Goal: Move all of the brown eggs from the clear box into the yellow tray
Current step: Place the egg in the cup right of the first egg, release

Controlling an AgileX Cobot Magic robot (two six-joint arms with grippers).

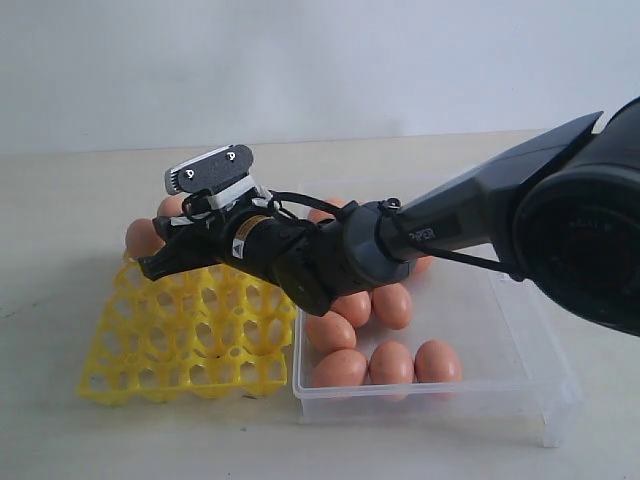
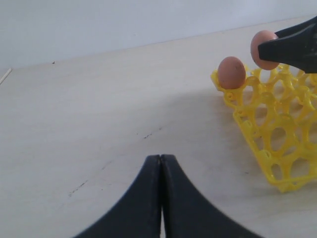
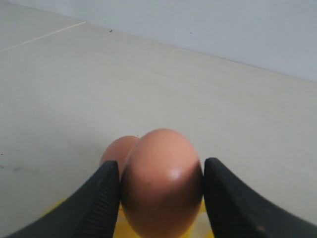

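My right gripper [image 1: 163, 246] reaches across to the far left part of the yellow tray [image 1: 180, 345] and is shut on a brown egg [image 3: 161, 183], held just above the cups. The right wrist view shows this held egg [image 2: 264, 49] between black fingers. Another brown egg [image 1: 143, 238] sits in the tray's far left corner cup [image 2: 232, 72]. Several more brown eggs [image 1: 392, 305] lie in the clear box [image 1: 430, 408] to the right of the tray. My left gripper [image 2: 161, 157] is shut and empty over bare table left of the tray; the exterior view does not show it.
The right arm [image 1: 440, 225] stretches over the clear box and hides part of its far side. The tray's near cups [image 1: 160, 375] are open. Pale tabletop [image 2: 99, 109] spreads to the left of the tray, with a wall behind.
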